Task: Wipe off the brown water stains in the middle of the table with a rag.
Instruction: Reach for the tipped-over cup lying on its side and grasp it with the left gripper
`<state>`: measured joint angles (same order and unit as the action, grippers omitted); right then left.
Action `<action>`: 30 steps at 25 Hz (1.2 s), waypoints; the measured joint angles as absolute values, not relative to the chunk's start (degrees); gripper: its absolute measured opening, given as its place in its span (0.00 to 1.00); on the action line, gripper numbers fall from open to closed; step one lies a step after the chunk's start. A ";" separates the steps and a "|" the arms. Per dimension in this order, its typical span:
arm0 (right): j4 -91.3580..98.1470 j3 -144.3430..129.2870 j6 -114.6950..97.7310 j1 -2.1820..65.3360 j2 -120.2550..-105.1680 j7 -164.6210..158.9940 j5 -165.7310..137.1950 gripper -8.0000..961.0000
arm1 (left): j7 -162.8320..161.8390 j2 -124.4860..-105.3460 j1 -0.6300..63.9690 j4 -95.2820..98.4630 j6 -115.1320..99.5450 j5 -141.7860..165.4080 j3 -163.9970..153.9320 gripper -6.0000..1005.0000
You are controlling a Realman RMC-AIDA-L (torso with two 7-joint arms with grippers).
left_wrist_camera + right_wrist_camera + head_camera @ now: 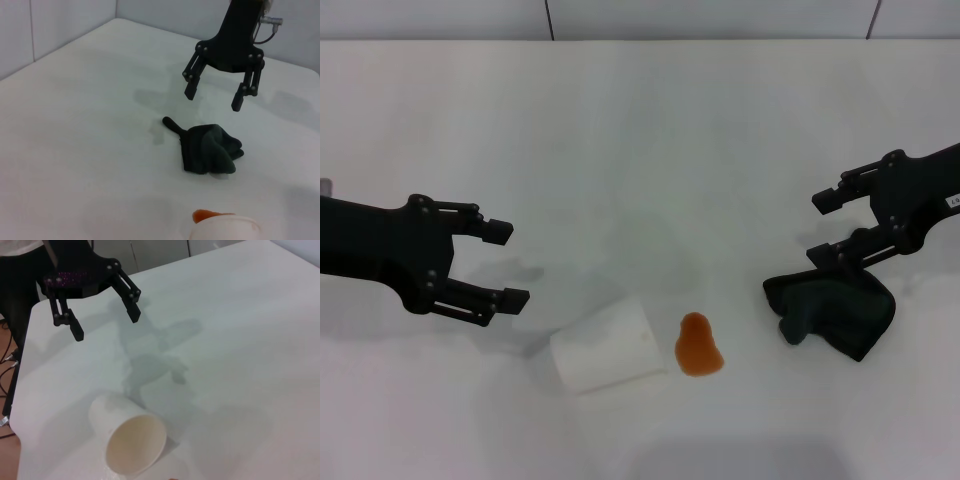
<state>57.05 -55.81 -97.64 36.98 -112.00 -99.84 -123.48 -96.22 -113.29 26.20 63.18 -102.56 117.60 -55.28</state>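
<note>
The brown water stain [698, 346] is a small glossy orange-brown blob on the white table [640, 130], near its front middle. In the left wrist view only the stain's edge [210, 216] peeks past the cup. To the right of the stain lies the rag [835, 310], a dark green-black crumpled cloth, which also shows in the left wrist view [207, 149]. My right gripper [820, 228] hovers open just above and behind the rag, holding nothing; the left wrist view shows this gripper [215, 97] clear of the cloth. My left gripper [507, 265] is open and empty over the table's left side.
A white paper cup [608, 345] lies on its side just left of the stain, its mouth facing the right wrist camera [127, 440]. The left gripper [106, 323] shows beyond it in that view. A wall runs along the table's far edge.
</note>
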 joint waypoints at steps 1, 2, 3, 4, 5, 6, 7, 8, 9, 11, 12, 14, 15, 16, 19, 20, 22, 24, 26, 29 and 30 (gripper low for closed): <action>57.04 -55.81 -97.64 36.98 -112.03 -99.84 -123.48 0.81 | -96.23 -113.29 26.21 63.18 -102.54 117.63 -55.28 0.88; 57.05 -55.81 -97.64 36.98 -112.05 -99.84 -123.48 0.81 | -96.23 -113.29 26.22 63.18 -102.52 117.64 -55.28 0.88; 57.05 -55.81 -97.64 36.98 -112.07 -99.84 -123.48 0.81 | -96.24 -113.29 26.25 63.19 -102.52 117.64 -55.28 0.88; 57.05 -55.81 -97.64 36.98 -112.07 -99.84 -123.48 0.81 | -96.24 -113.28 26.27 63.20 -102.51 117.64 -55.28 0.88; 57.05 -55.81 -97.64 36.97 -112.07 -99.84 -123.48 0.81 | -96.24 -113.27 26.27 63.19 -102.51 117.65 -55.29 0.88; 57.05 -55.81 -97.64 36.97 -112.07 -99.83 -123.48 0.81 | -96.24 -113.24 26.29 63.20 -102.50 117.65 -55.28 0.88; 57.05 -55.81 -97.63 36.97 -112.07 -99.81 -123.48 0.81 | -96.24 -113.22 26.32 63.19 -102.50 117.67 -55.28 0.88; 57.05 -55.81 -97.58 36.99 -112.07 -99.81 -123.48 0.81 | -96.24 -113.21 26.37 63.16 -102.49 117.69 -55.28 0.88; 57.05 -55.81 -97.53 37.01 -112.07 -99.80 -123.48 0.81 | -96.24 -113.20 26.41 63.13 -102.48 117.71 -55.28 0.88; 57.04 -55.81 -97.48 37.03 -112.06 -99.79 -123.48 0.81 | -96.24 -113.20 26.46 63.09 -102.47 117.74 -55.28 0.88; 57.04 -55.81 -97.46 37.03 -112.06 -99.79 -123.48 0.81 | -96.26 -113.20 26.51 63.09 -102.47 117.76 -55.28 0.88; 57.04 -55.81 -97.44 37.04 -112.05 -99.69 -123.48 0.81 | -96.53 -113.18 26.72 63.07 -102.49 117.88 -55.28 0.88; 57.04 -55.81 -97.43 37.04 -112.05 -99.59 -123.48 0.81 | -96.76 -113.16 26.84 63.07 -102.55 117.98 -55.30 0.88; 57.04 -55.81 -97.43 37.03 -112.05 -99.45 -123.48 0.81 | -97.17 -113.10 27.12 63.22 -102.78 118.24 -55.36 0.88; 57.04 -55.80 -97.38 37.00 -112.08 -99.17 -123.48 0.81 | -98.84 -112.73 28.67 63.92 -103.86 119.56 -55.47 0.88; 57.03 -55.80 -97.36 37.00 -112.08 -99.05 -123.48 0.81 | -99.97 -112.43 29.85 64.08 -104.54 120.72 -55.55 0.88; 56.99 -55.80 -97.33 36.99 -112.09 -98.74 -123.48 0.81 | -101.87 -111.80 32.23 64.21 -105.60 122.86 -55.97 0.88; 56.95 -55.80 -97.27 36.99 -112.10 -98.39 -123.49 0.81 | -104.54 -111.16 35.40 64.00 -106.88 125.69 -57.46 0.88; 56.94 -55.80 -97.23 37.00 -112.12 -98.09 -123.49 0.81 | -106.79 -110.88 38.31 63.81 -107.95 128.21 -59.51 0.88; 56.94 -55.80 -97.15 37.03 -112.15 -97.72 -123.49 0.81 | -109.85 -110.91 42.34 63.55 -109.55 130.97 -62.41 0.88; 56.95 -55.81 -97.12 37.12 -112.18 -97.69 -123.49 0.81 | -111.18 -110.96 43.85 63.26 -109.89 131.66 -63.87 0.88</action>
<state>56.95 -55.81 -97.12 37.12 -112.18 -97.69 -123.49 -111.18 -110.96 43.85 63.26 -109.89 131.66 -63.87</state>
